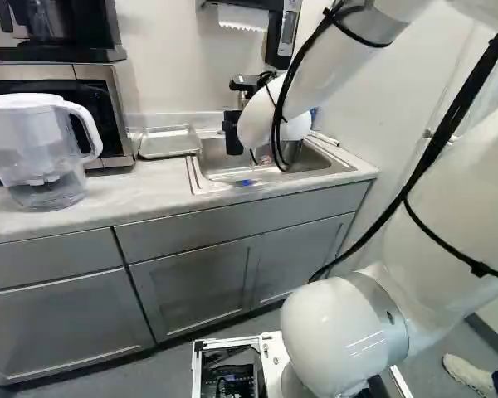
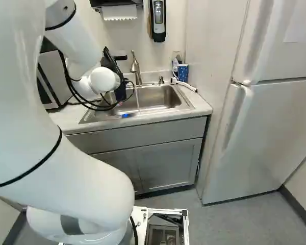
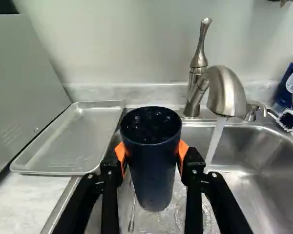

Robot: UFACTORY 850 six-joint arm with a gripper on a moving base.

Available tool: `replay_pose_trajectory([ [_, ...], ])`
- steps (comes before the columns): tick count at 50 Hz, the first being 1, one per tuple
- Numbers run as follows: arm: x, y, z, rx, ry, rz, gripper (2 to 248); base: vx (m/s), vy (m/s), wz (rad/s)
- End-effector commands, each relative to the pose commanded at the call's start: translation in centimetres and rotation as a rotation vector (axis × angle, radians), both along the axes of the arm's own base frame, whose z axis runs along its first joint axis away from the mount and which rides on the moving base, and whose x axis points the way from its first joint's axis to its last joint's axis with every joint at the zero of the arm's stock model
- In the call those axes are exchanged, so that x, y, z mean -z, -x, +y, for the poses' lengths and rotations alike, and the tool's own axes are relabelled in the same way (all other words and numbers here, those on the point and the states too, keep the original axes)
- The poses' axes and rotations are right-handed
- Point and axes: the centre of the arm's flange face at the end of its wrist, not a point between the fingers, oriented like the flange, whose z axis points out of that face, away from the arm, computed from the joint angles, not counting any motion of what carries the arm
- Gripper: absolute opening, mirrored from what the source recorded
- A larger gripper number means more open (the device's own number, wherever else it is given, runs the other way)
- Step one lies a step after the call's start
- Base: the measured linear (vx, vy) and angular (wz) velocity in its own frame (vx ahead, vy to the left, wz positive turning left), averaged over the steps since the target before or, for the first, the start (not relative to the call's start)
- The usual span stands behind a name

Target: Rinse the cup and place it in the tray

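Holding dark cup (image 3: 152,170), droplets (image 3: 150,119) inside, over sink (image 3: 268,170)

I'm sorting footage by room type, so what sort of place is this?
Probably a small kitchen or break room: there is a stainless-steel sink with its curved metal faucet running, a tall white refrigerator and a clear plastic pitcher.

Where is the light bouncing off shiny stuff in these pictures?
Wrist view: bright glints on the faucet and the metal of the sink, small specks of light inside the dark cup; left base view: pale streaks on the arm's rounded white joint.
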Motion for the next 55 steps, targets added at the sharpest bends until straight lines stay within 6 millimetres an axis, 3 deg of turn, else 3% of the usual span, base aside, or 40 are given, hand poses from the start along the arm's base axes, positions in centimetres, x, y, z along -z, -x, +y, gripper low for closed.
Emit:
replay_pose_trajectory([
  [22, -2.4, -1.7, 0.8, -0.011, -0.008, -0.047, 121, 0.000, 0.000, 0.000],
  [55, -5.8, -1.9, 4.2, -0.081, -0.022, -0.113, 121, 0.000, 0.000, 0.000],
])
